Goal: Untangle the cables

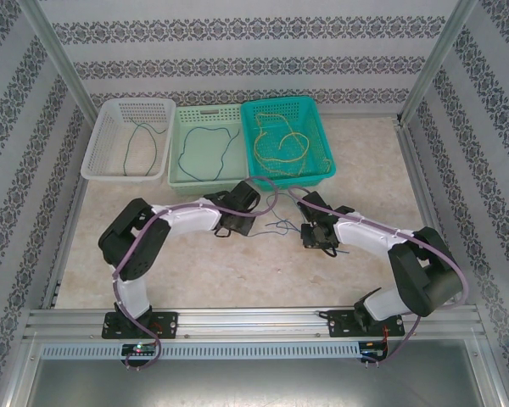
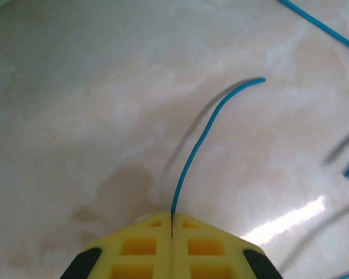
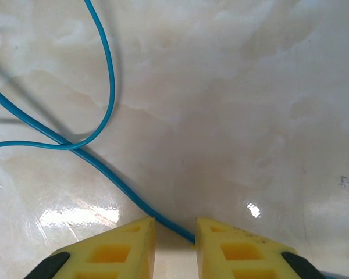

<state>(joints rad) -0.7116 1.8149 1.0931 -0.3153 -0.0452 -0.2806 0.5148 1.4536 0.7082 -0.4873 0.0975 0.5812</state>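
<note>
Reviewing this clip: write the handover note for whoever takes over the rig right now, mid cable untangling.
Left tool: shut on a blue wire, near its free end.
Right tool: open; blue wire runs between its fingers, not clamped.
Done: green wire in the white basket, dark wire in the pale green basket, yellow wire in the teal basket, one per basket.
Left: two blue wires lie on the table between the arms, crossing each other; they probably need straightening and stowing.
</note>
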